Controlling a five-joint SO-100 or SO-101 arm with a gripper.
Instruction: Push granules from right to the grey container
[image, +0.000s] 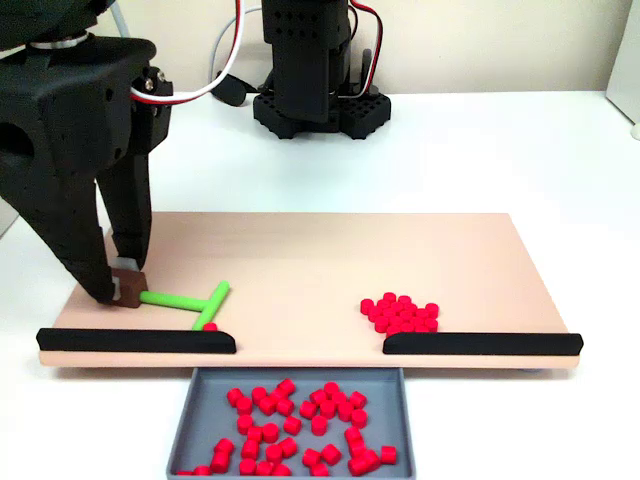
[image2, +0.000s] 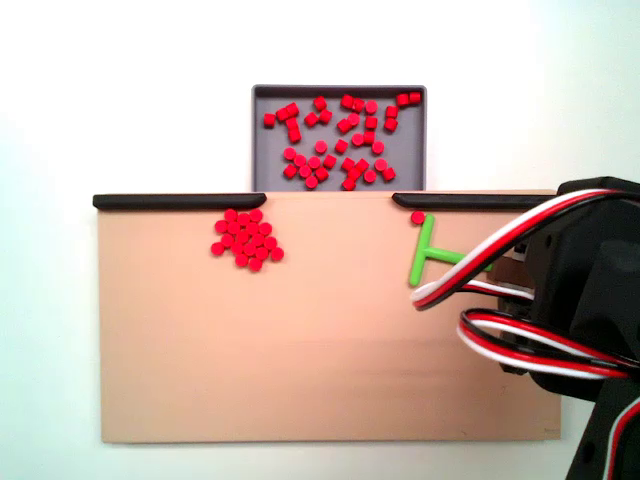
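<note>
Claw (image: 122, 287) gripped the green pusher (image: 190, 300) at the board's (image: 300, 260) left edge in a fixed view. Small red cylindrical granules (image: 401, 312) lay heaped against the right rail (image: 482, 343); more filled the tray (image: 190, 420), beyond the front edge.

Gap between rails: open, leading straight off the tan board (image: 300, 270) into the grey container (image: 190, 420).
Right black rail (image: 482, 343): blocks the board edge just in front of the heap of granules (image: 402, 313).
Left black rail (image: 137, 341): blocks the edge beside the green pusher (image: 190, 300).
Board middle: bare between heap and pusher.
Gripper (image: 120, 285): occupies the left corner in a fixed view.
</note>
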